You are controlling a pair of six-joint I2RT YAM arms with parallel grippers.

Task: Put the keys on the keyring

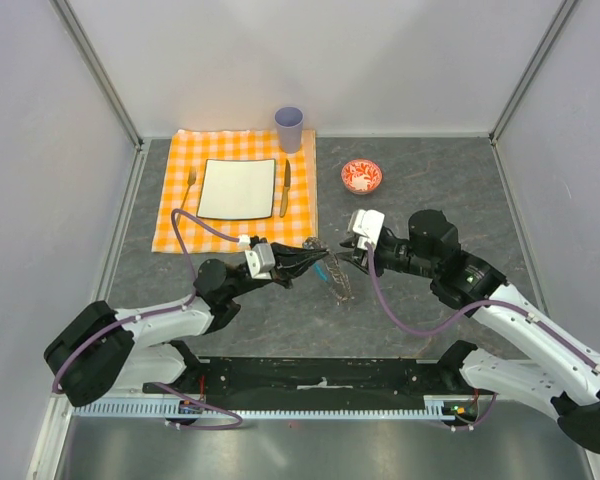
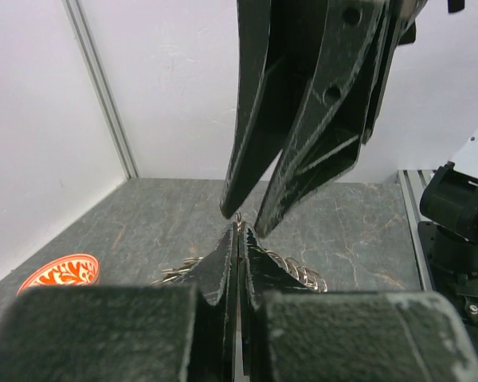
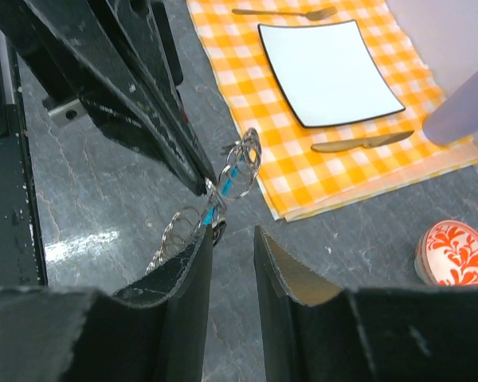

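The keyring (image 1: 332, 272), grey metal coils with a blue segment, hangs between the two grippers above the table's middle. My left gripper (image 1: 315, 262) is shut on it; in the left wrist view its closed tips (image 2: 240, 231) pinch a ring while coils (image 2: 303, 274) trail on both sides. In the right wrist view the rings (image 3: 240, 167) dangle from the left gripper's black fingers (image 3: 175, 151). My right gripper (image 3: 231, 237) is open just beside the ring, its left fingertip near a small dark piece (image 3: 221, 231) that may be the key. Nothing is between its pads.
An orange checked placemat (image 1: 180, 215) at the back left holds a white square plate (image 1: 237, 188), fork (image 1: 190, 187) and table knife (image 1: 285, 187). A lilac cup (image 1: 289, 128) stands on its back right corner. A red patterned bowl (image 1: 361, 176) sits at the back, right of the mat.
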